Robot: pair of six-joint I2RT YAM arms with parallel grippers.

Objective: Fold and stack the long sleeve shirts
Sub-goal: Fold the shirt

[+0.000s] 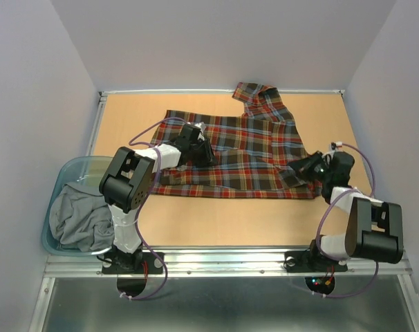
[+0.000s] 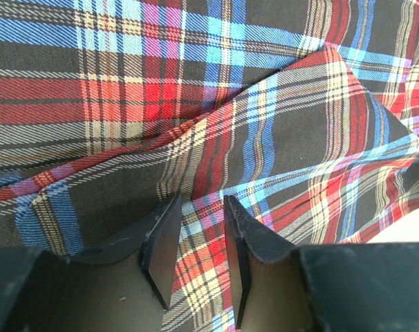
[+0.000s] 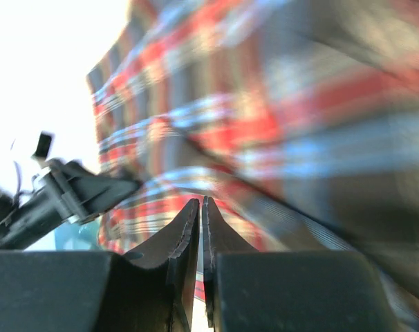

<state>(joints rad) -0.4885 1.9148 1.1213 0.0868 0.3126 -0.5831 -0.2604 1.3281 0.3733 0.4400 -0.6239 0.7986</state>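
So the red, brown, navy and yellow plaid flannel button-up shirt (image 1: 251, 149) is lying mostly flat across the middle of the wooden table (image 1: 196, 221), a sleeve stretching toward the far edge, right of centre. I'd say the fold has barely begun, and there's no stack anywhere. The left gripper (image 1: 202, 151) sits on the shirt's left half, jaws partway apart with plaid in the gap; can't tell if it's pinching. The right gripper (image 1: 301, 168) is closed at the near right corner. A crumpled grey garment (image 1: 78, 214) waits in the translucent blue plastic bin (image 1: 68, 166), probably next.
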